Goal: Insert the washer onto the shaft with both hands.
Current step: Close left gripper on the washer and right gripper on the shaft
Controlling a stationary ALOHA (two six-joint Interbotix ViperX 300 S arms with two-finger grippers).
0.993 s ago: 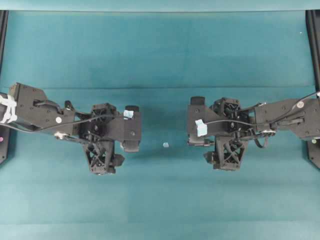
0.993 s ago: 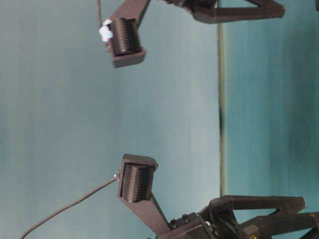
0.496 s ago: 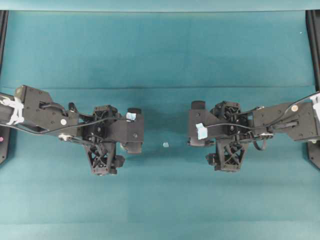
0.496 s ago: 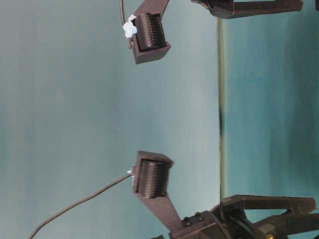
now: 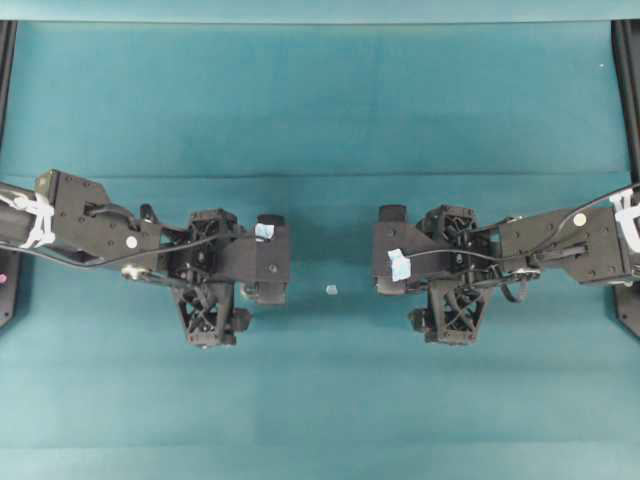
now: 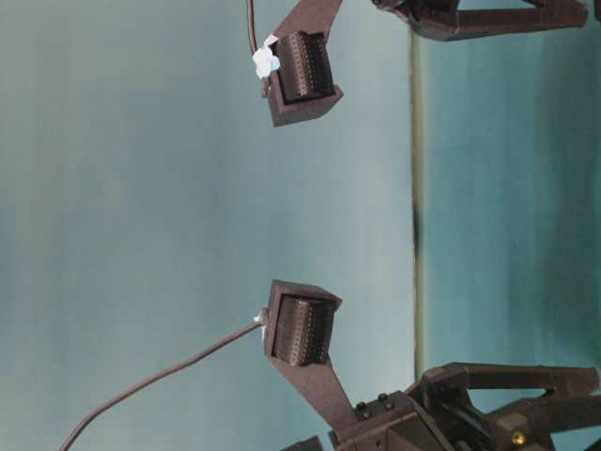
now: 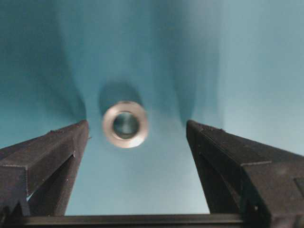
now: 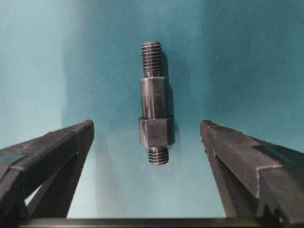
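In the left wrist view the washer [image 7: 125, 124], a silvery ring with a dark hole, lies flat on the teal cloth. My left gripper [image 7: 137, 126] hangs open around it, and the ring sits nearer the left finger, touching neither. The right wrist view shows the shaft [image 8: 154, 118], a dark stepped rod with threaded ends, lying on the cloth. It lies lengthwise between the open fingers of my right gripper [image 8: 146, 124] with a gap on both sides. From overhead the left gripper [image 5: 208, 275] and the right gripper [image 5: 455, 268] point down and hide the shaft and part of the washer.
A tiny pale square bit [image 5: 331, 290] lies on the cloth between the two grippers. Black frame rails [image 5: 628, 100] run along the left and right table edges. The wrist camera blocks [image 6: 300, 331] and a cable show in the table-level view.
Both grippers have come down closer to the cloth and slightly nearer each other. Their jaws have stayed open.
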